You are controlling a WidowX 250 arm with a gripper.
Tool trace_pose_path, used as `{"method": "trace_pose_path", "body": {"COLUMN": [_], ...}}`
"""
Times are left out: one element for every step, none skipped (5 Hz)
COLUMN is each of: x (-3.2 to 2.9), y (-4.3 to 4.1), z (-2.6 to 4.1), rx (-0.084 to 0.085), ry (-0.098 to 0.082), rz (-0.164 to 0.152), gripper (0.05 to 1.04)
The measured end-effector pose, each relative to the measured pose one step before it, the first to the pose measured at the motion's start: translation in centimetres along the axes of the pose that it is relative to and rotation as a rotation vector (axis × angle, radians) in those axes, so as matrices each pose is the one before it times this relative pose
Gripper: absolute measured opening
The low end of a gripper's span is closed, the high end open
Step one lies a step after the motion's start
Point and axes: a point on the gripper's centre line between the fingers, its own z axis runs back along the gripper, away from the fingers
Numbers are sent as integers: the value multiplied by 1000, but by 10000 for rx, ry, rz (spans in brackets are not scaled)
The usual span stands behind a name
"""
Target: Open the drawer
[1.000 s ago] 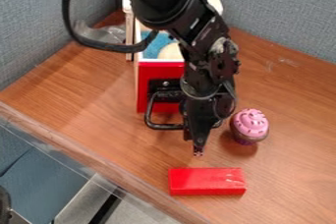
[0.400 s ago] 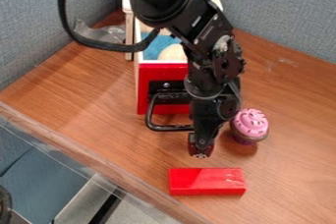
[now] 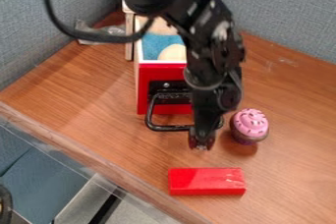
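Note:
My gripper [image 3: 201, 142] hangs low over the wooden table, in front of the right part of the drawer and left of the cupcake. The drawer [image 3: 148, 76] has a red front and stands pulled out, with its blue-lined inside and a pale round thing in view. Its black loop handle [image 3: 161, 127] sticks out toward the camera; my gripper and wrist cover the handle's right part. Whether they touch the handle is not clear.
A pink-frosted cupcake [image 3: 249, 125] stands right of the gripper. A red block [image 3: 206, 181] lies in front of it on the wooden table [image 3: 85, 105]. Grey partition walls rise behind and at left, with clear plastic [image 3: 98, 34] in the left corner.
The gripper has shifted slightly right since the first frame, then a little up the view in the latest one. The drawer, cupcake and red block have kept their places.

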Motion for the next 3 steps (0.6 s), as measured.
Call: {"method": "trace_pose_path", "body": {"x": [-1335, -1160, -849], "y": [1381, 445, 474], "z": [3588, 2234, 1494], "rx": [386, -195, -572], "ry": [-91, 397, 791], "rz": [986, 647, 976], "gripper": [1001, 1001, 1001]}}
